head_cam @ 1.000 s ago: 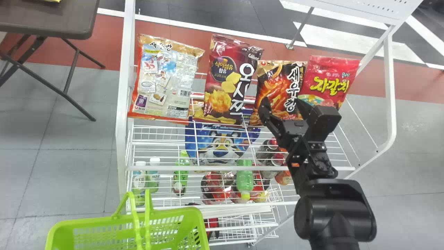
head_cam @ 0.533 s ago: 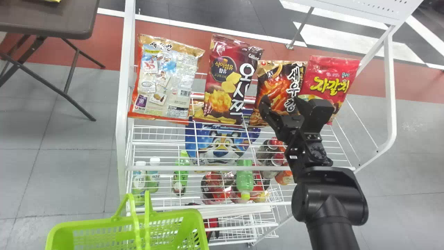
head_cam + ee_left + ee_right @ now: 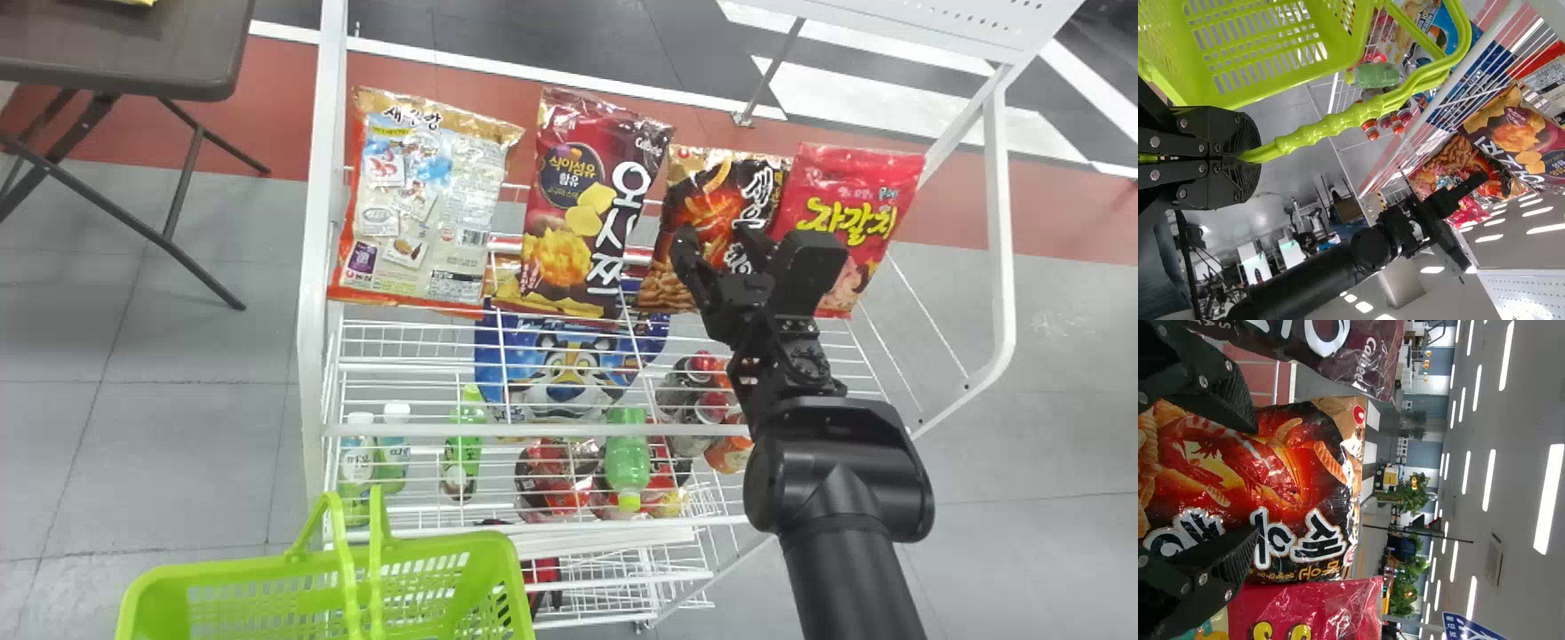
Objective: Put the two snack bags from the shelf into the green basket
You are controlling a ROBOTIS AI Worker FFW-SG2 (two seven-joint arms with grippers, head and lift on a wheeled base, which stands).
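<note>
Snack bags (image 3: 582, 204) stand in a row on the shelf (image 3: 533, 430); picking one seems in hand. The right gripper (image 3: 1254, 479) is spread wide, empty, astride the black bag (image 3: 1295, 463). Next it should close squarely; the left gripper (image 3: 1253, 157) clasps the green basket (image 3: 444, 544) by its handle (image 3: 1331, 125).

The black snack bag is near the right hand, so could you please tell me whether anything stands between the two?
Nothing visible stands between the right hand and the black snack bag; the spread fingers are in front of it, while the maroon bag and the red bag stand beside it.
</note>
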